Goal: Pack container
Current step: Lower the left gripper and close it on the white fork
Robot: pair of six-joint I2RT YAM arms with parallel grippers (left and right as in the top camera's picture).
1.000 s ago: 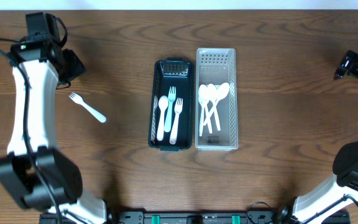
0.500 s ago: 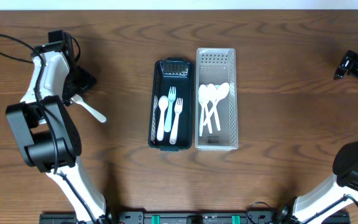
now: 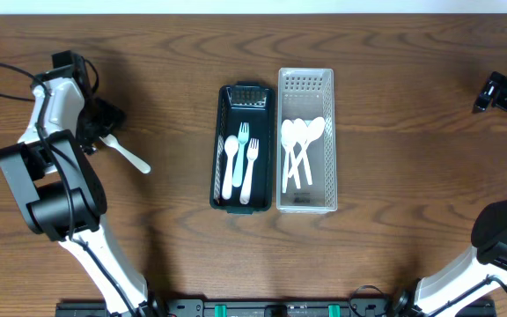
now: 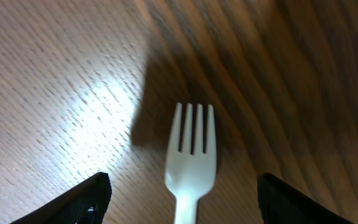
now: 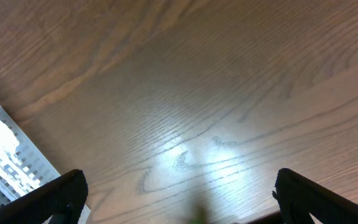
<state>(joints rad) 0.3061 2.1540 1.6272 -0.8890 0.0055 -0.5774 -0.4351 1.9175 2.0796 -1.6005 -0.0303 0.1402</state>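
Fork [image 3: 126, 155], the only piece not yet packed, lies flat on the table [image 3: 183, 246], well left of the dark tray [image 3: 217, 150] that holds like cutlery and is its probable destination. Left gripper [image 4: 182, 196] hangs low over the fork, jaws apart and empty, straddling the neck for a pinch. Right gripper [image 5: 179, 199] is parked at far right, spread wide and empty.

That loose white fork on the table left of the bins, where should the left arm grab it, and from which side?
By the narrow neck just behind the tines, from straight above: the fork lies flat on the table, and the left gripper hangs over it, jaws open on either side of the neck.
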